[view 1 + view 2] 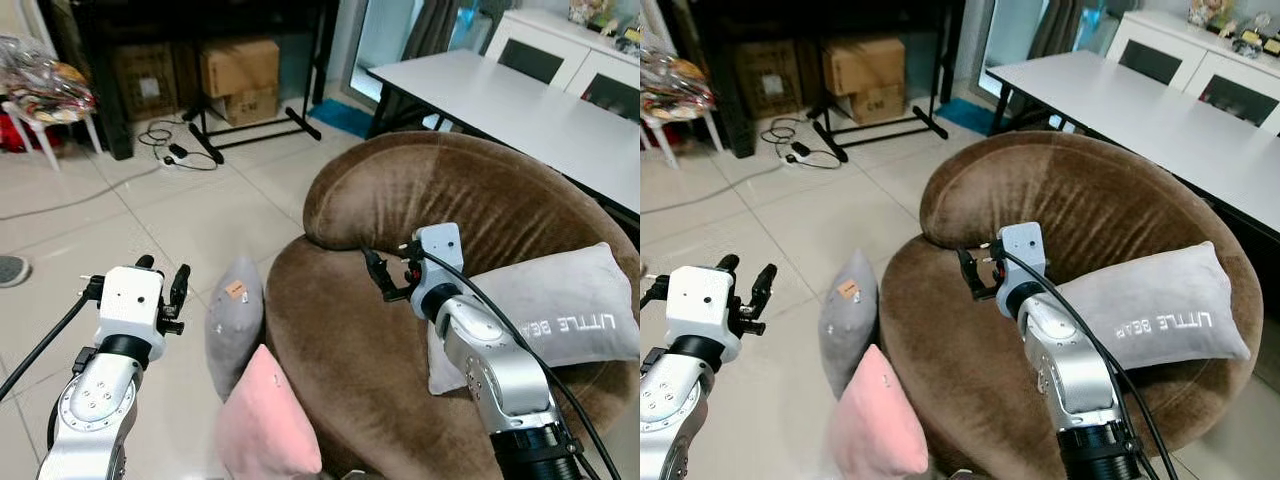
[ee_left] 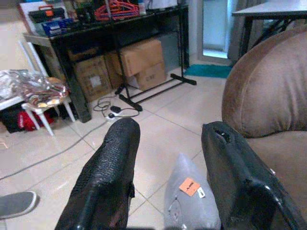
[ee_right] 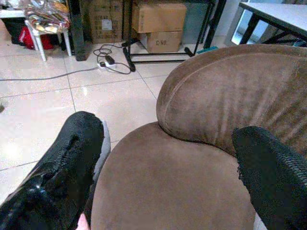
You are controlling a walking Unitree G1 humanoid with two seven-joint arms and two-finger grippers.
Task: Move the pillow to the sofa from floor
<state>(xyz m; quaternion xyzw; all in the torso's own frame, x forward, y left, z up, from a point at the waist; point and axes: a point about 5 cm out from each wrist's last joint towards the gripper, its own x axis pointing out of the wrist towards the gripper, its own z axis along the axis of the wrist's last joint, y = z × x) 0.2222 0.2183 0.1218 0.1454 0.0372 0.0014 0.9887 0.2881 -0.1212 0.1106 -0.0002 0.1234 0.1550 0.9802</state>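
Left tool (image 1: 163, 278) is spread wide with nothing in it, hovering over the tiles just beside the grey pillow (image 1: 235, 322), which leans upright against the front of the brown sofa (image 1: 400, 200). Right tool (image 1: 384, 274) is spread too, also empty, moving above the sofa seat. A pink pillow (image 1: 262, 420) stands on the floor right in front of the grey one, touching it, and a second grey pillow with lettering (image 1: 560, 310) is already lying on the seat by the right arm.

What could go wrong, I'd say: both floor pillows are soft and propped on edge, so a sloppy approach could tip one over, or the fingers close on a corner of fabric and it slips out on the lift. Pink and grey sit so close you might snag both.

Left wrist view shows an orange tag (image 2: 190, 186) on the grey pillow clearly between the fingers (image 2: 108, 177); the head views show that tag much smaller but give you the pink pillow and the lettered one.
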